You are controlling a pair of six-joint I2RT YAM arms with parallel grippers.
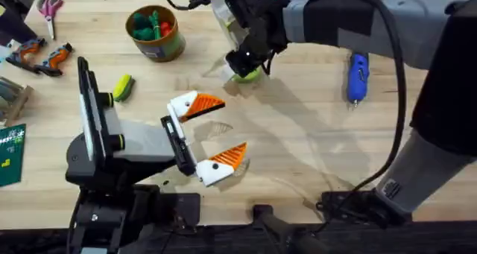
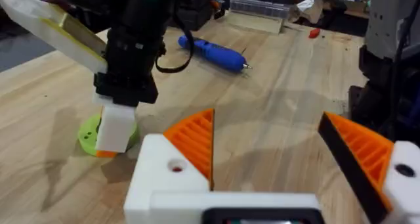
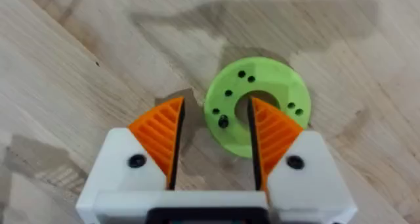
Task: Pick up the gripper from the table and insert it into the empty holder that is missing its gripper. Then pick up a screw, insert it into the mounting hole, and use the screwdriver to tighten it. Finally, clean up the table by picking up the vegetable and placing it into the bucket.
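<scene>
Looming dark and large under the overhead camera, the right arm reaches across the table and sets the right gripper over a green disc. The left gripper sits lower, near the middle, its white and orange fingers spread wide with nothing between them. The screwdriver lies flat on the right side of the wood, well apart from both grippers. The vegetable lies on the left, beside the left arm, and the bucket stands beyond it with green and red toys already inside.

From the left wrist, the left gripper's orange pads stand far apart. Farther off, the right gripper comes down on the disc, with the screwdriver behind it.

From the right wrist, the right gripper is parted. One pad sits at the disc's centre hole, the other on bare wood just outside the rim.

The screwdriver looks stiff, smooth and likely to roll, so gripping across the thick blue body should work best. The vegetable is probably light and slippery; pinching across its short width at the middle seems safest.
</scene>
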